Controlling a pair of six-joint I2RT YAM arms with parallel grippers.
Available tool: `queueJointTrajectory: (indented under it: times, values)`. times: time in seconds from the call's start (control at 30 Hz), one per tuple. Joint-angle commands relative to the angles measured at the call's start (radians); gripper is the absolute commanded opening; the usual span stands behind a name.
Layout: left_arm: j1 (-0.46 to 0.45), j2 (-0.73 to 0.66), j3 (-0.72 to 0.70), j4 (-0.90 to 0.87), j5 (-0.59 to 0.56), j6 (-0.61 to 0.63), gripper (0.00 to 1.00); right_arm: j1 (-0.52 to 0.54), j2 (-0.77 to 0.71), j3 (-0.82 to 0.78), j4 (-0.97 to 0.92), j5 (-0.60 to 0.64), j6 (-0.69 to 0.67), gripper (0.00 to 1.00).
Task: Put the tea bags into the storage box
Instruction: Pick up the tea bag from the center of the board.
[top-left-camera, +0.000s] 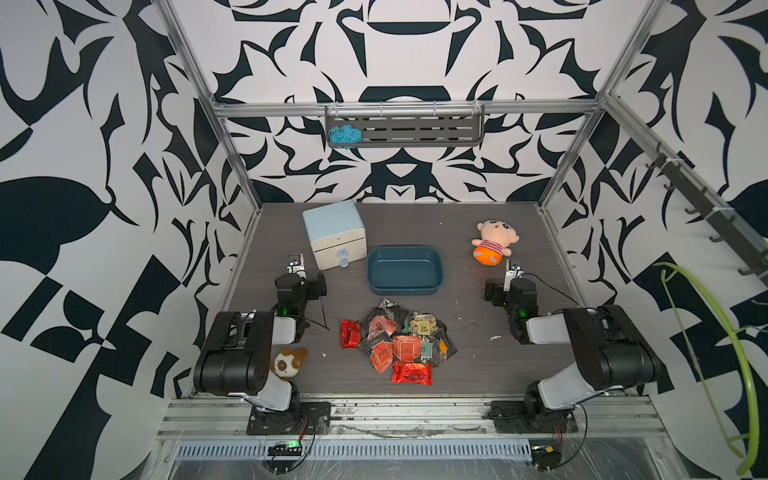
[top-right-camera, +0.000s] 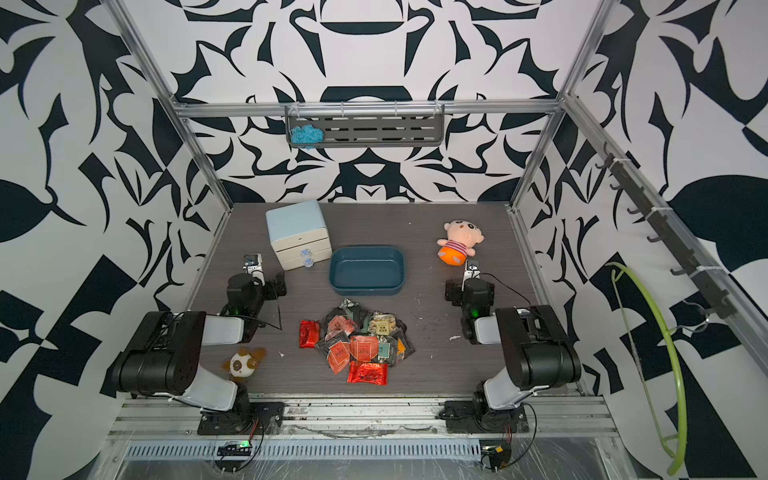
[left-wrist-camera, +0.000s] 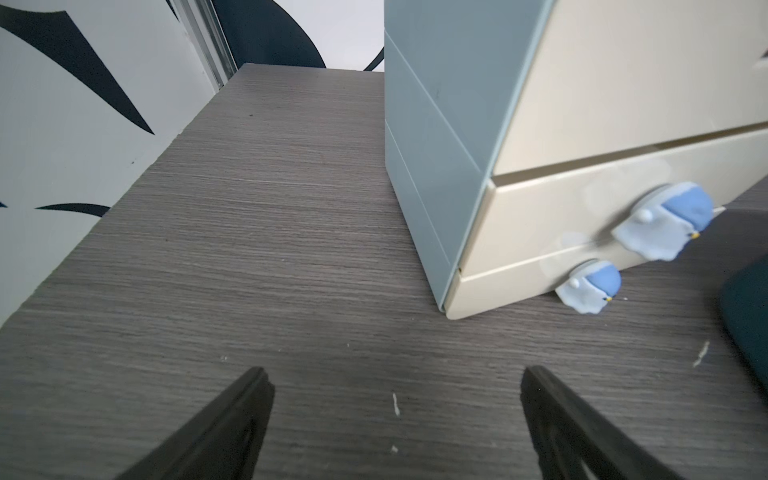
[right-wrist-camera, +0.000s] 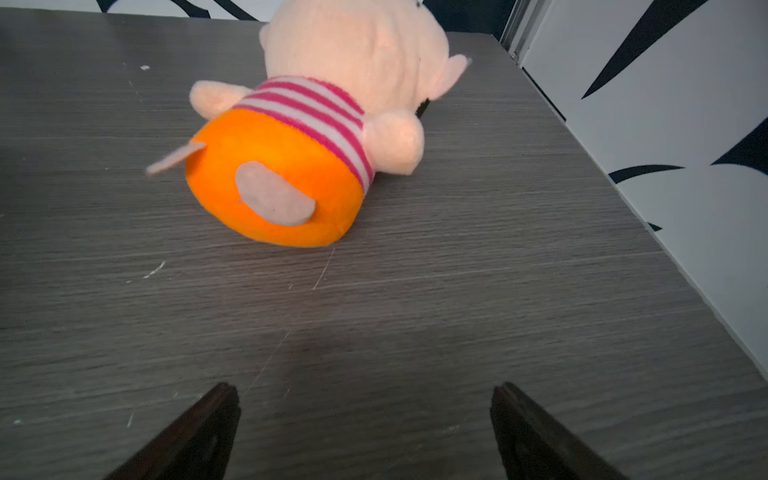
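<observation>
Bolted to front rail (top-left-camera: 407, 409) in both top views: left arm (top-left-camera: 297, 291), right arm (top-left-camera: 513, 297). Roughly midway between, heaped on grey wood-grain table (top-left-camera: 461, 303): tea bags (top-left-camera: 397, 343); just beyond, long axis crosswise, empty storage box (top-left-camera: 405, 291). Left wrist: left gripper (left-wrist-camera: 392, 374) spread wide, empty, facing drawer cabinet (left-wrist-camera: 540, 232), storage box's edge at right. Right wrist: right gripper (right-wrist-camera: 365, 388) equally agape, empty, facing plush doll (right-wrist-camera: 316, 137). Close on three sides: patterned walls (top-left-camera: 104, 166).

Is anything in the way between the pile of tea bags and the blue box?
No, nothing visible. The tea bags lie piled just in front of the box, with only bare table between. The drawer cabinet stands beside the box and the doll lies off to its other side, both out of the path.
</observation>
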Motion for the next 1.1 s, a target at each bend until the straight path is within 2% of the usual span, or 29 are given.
queueJointTrajectory:
  times: [0.0, 0.53, 0.6, 0.67, 0.73, 0.8, 0.87, 0.9, 0.97, 1.0, 1.07]
  values:
    - [-0.005, 0.012, 0.019, 0.028, -0.008, 0.01, 1.0, -0.004, -0.007, 0.029, 0.062, -0.005, -0.018, 1.0]
    - [-0.005, 0.011, 0.015, 0.034, -0.008, 0.011, 1.0, -0.004, -0.01, 0.023, 0.073, -0.007, -0.022, 1.0]
    - [-0.011, -0.004, -0.004, 0.062, -0.002, 0.012, 1.0, -0.004, -0.06, 0.01, 0.074, -0.006, -0.017, 1.0]
    - [-0.052, -0.081, -0.043, 0.084, -0.059, 0.037, 1.0, -0.003, -0.193, 0.02, -0.079, 0.013, 0.003, 1.0]
    - [-0.111, -0.24, -0.021, -0.122, -0.177, 0.026, 1.0, -0.004, -0.349, 0.05, -0.269, 0.028, 0.045, 1.0]
    - [-0.119, -0.451, 0.107, -0.531, -0.233, -0.112, 1.0, -0.003, -0.511, 0.046, -0.378, 0.062, 0.129, 0.99]
    - [-0.116, -0.547, 0.229, -0.807, -0.285, -0.24, 1.0, -0.005, -0.664, 0.04, -0.488, 0.128, 0.29, 0.99]
    - [-0.116, -0.58, 0.27, -0.893, -0.281, -0.262, 1.0, -0.005, -0.747, 0.054, -0.598, 0.183, 0.382, 0.99]
    - [-0.114, -0.629, 0.284, -0.938, -0.252, -0.303, 1.0, -0.008, -0.88, 0.085, -0.805, 0.223, 0.473, 1.0]
    - [-0.115, -0.657, 0.268, -0.933, -0.231, -0.338, 1.0, -0.008, -0.931, 0.087, -0.85, 0.216, 0.49, 1.0]
    - [-0.115, -0.709, 0.232, -0.931, -0.206, -0.414, 1.0, -0.007, -0.979, 0.095, -0.897, 0.127, 0.475, 1.0]
